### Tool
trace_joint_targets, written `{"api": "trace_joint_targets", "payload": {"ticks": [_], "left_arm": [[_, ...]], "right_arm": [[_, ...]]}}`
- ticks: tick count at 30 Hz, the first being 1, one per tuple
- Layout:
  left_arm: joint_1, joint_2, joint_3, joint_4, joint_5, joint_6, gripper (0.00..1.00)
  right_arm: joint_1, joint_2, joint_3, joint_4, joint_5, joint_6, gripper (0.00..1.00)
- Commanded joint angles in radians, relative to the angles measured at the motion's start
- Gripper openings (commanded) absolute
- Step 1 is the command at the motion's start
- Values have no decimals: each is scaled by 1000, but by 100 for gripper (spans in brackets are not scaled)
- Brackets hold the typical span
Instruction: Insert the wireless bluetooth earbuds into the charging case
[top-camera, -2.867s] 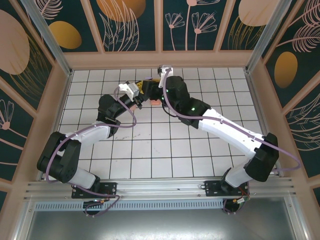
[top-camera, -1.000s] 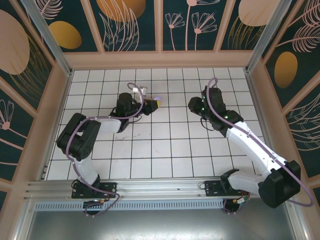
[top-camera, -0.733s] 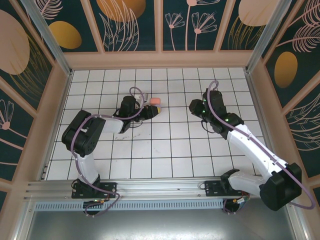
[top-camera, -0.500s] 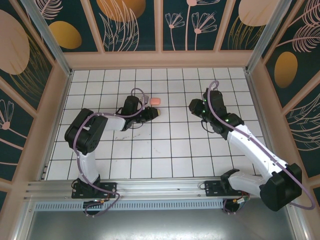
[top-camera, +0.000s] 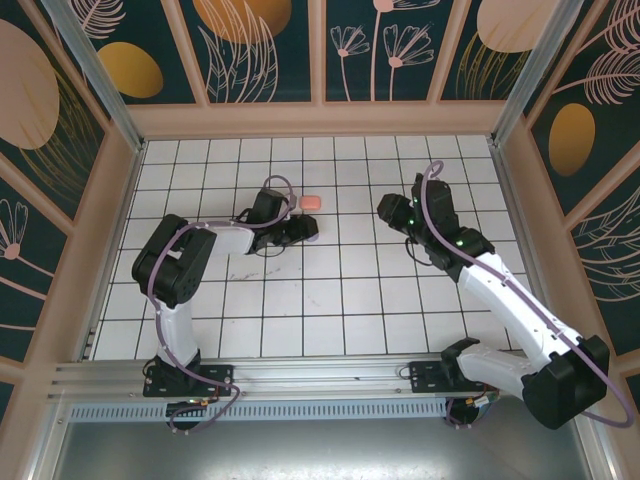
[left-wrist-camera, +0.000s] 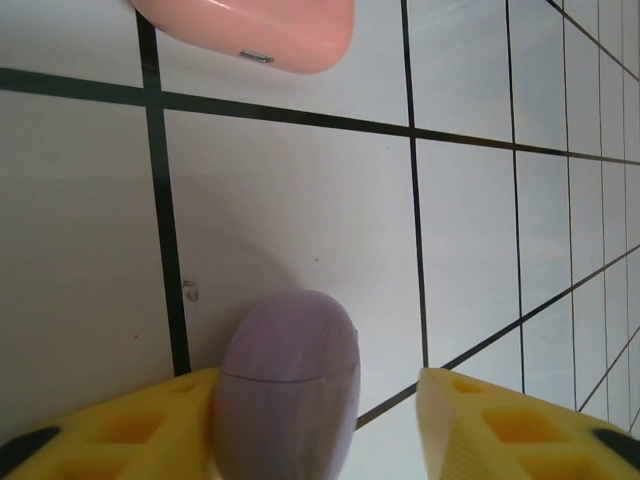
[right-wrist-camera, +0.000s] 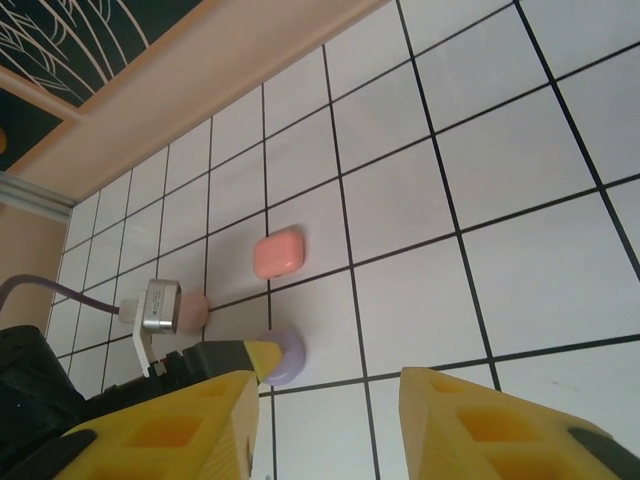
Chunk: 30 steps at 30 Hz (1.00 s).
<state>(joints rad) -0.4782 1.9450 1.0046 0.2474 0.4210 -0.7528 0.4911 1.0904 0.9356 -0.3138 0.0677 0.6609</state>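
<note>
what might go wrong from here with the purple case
1. The purple case lies against one finger of the open left gripper; pulling back may drag or roll it.
2. The pink case sits just ahead, so a forward nudge could hit it.
3. Both cases look shut, so nothing can go in yet.

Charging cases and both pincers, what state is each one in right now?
Salmon-pink rounded plastic charging case: lid shut, lying on the tiles.
Lilac rounded plastic charging case: lid shut, lying on the tiles.
Left pincer: open around the lilac case, one finger touching it.
Right pincer: open, empty.
</note>
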Motion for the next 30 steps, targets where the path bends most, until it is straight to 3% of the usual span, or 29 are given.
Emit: {"api": "trace_joint_targets", "payload": {"ticks": [1,6,10,12,15,16,17,20,24,30], "left_arm": [[1,3,29,-133,-88,59,57],[2,-53,84,-264,-198,128,63],[6,-110,133,-370,-304,189,66],[7,-150,150,-403,-351,218,68],[7,-240,164,-429,-435,269,78],[8,-288,164,-429,-468,288,92],[7,-325,161,-426,-501,308,99],[7,-432,145,-403,-594,386,99],[7,-606,24,-237,-731,507,99],[7,-877,-372,302,-816,856,99]], "right_arm": [[-10,-33,41,-12,10,-18,48],[-14,-38,66,-36,24,-28,63],[-23,-41,91,-67,59,-35,84],[-32,-48,102,-82,88,-47,99],[-55,-56,120,-100,151,-70,99],[-66,-54,128,-107,180,-82,99],[-77,-51,135,-110,210,-98,99],[-110,-50,133,-95,323,-144,99],[-171,-60,50,40,472,-210,99],[-314,-41,-159,332,530,-314,99]]}}
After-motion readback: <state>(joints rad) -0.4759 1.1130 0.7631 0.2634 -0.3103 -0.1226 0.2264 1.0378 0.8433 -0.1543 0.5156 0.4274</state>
